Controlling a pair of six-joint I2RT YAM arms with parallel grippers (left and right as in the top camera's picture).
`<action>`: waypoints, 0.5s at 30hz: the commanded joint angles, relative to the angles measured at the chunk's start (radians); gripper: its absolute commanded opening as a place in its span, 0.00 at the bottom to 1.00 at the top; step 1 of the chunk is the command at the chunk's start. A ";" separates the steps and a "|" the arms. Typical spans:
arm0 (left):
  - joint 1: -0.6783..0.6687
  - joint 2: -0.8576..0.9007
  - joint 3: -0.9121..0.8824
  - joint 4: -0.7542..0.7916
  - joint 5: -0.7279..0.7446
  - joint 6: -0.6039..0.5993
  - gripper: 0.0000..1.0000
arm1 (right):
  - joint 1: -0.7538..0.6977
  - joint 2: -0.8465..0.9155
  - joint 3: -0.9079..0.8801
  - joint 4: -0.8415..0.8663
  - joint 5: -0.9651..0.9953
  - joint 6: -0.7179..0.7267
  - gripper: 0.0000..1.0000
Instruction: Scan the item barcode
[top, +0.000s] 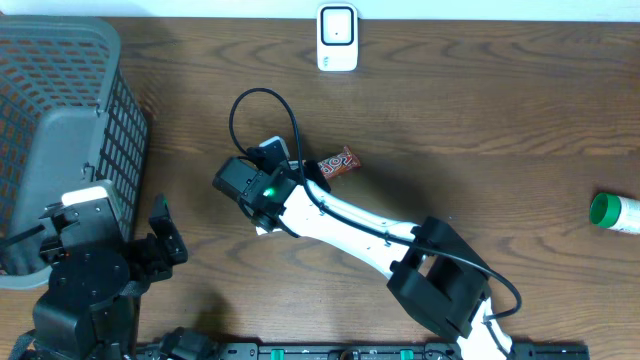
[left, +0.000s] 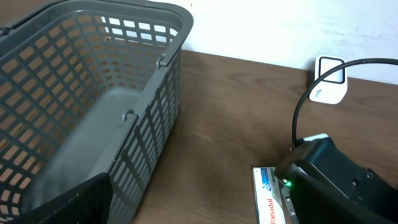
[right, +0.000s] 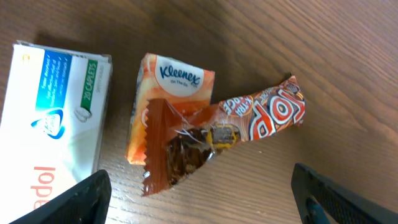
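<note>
A: How's the light?
B: Soft and even from above; shadows on the wooden table (top: 480, 120) are faint.
A: Focus?
B: The candy wrapper (right: 267, 115) is sharp with slight sheen; the near fingertips (right: 87, 196) are blurred.

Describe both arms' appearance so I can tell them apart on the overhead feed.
Right arm: white links, black joint housings, a lit green light near the wrist, a black cable looping above it. Left arm: black and blocky, with a white-topped module. The fingers are black.
</note>
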 joint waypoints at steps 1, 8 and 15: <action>0.005 0.001 0.002 -0.005 -0.014 -0.005 0.91 | -0.004 0.040 -0.002 0.005 0.035 0.019 0.87; 0.005 0.001 0.002 -0.005 -0.014 0.002 0.92 | -0.024 0.061 -0.002 0.012 0.039 0.019 0.81; 0.004 0.001 0.002 -0.005 -0.014 0.002 0.91 | -0.028 0.063 -0.002 0.030 0.033 0.019 0.62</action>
